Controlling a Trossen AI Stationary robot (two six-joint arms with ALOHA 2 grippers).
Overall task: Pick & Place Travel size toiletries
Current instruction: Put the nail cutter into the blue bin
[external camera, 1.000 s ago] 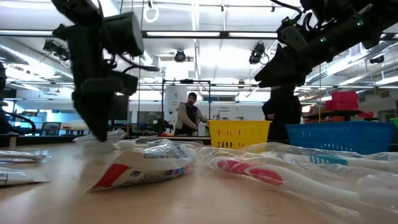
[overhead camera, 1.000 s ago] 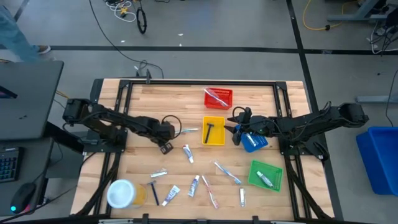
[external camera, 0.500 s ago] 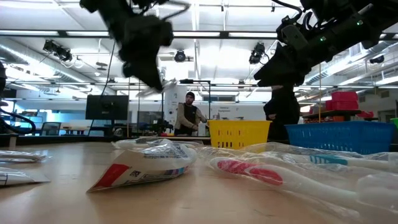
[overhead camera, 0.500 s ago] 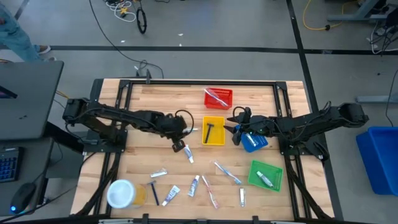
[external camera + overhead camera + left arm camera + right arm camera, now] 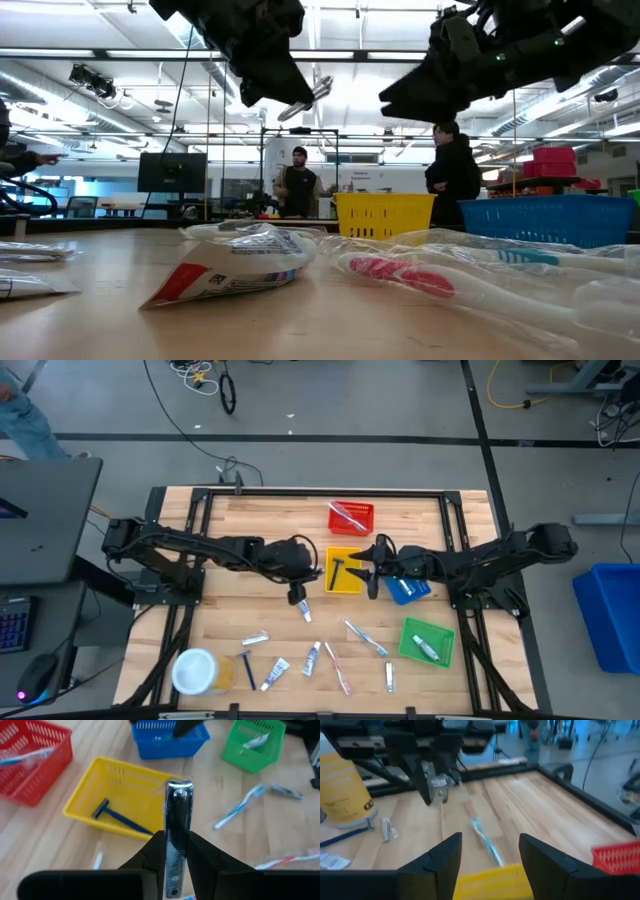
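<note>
Seen from above: a wooden table at centre frame, four small trays clustered right of middle — red, yellow tray, blue, green. Left gripper raised just left of the yellow tray, pinching a silvery nail clipper upright between its fingers. Right gripper hovering at that tray's right edge, fingers spread, holding nothing. Scattered along the lower centre — tubes, toothbrushes, packets, among them a white tube.
</note>
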